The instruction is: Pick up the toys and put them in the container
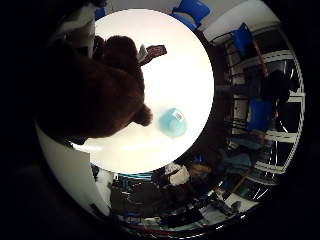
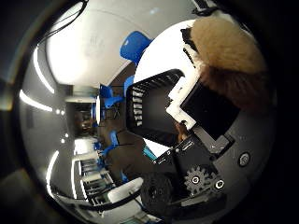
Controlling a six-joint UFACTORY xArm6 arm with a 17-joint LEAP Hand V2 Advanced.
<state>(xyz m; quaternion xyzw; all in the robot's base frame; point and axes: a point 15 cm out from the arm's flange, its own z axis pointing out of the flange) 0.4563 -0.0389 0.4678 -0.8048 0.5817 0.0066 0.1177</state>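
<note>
Hand [image 2: 205,140] curled tight around brown plush toy [image 1: 95,95], held right against the palm above round white table [image 1: 175,65], light blue toy [image 1: 173,122] on tabletop, black slatted container [image 2: 149,109] alongside.

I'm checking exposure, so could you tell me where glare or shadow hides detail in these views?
Little finger side view: the table glares white, and the toy before it is a dark, featureless mass. Thumb side view: the toy's fur is well lit; the container is dark inside.
</note>
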